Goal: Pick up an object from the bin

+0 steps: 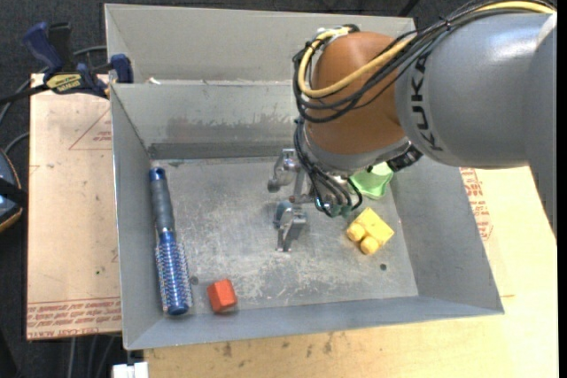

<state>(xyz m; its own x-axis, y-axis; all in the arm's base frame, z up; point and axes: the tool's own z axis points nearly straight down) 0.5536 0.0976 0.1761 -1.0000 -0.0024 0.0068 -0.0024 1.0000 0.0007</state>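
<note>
Jaws on the gripper look spread apart, one metal piece toward the back of the bin and one toward the front, with bare grey floor between them and nothing pinched. It is hard to be sure, because the jaws are small and shiny and the floor behind them is grey too. The top of the gripper is hidden under the round orange cover on the wrist, which has yellow and black cables looped over it. The big grey arm comes in from the right and is cut off at the edge. A green thing peeks out from under the cover, and most of it is hidden, so its shape cannot be told. The yellow block is the thing nearest the jaws. It lies on the floor near them on the right, not touching them. It is bright yellow, small and chunky, like two little lumps stuck together, and it sits a bit crooked. Far off on the left, a long blue brush lies along the wall with its bristly end toward the front. A small orange block sits beside that end, near the front wall.
</note>
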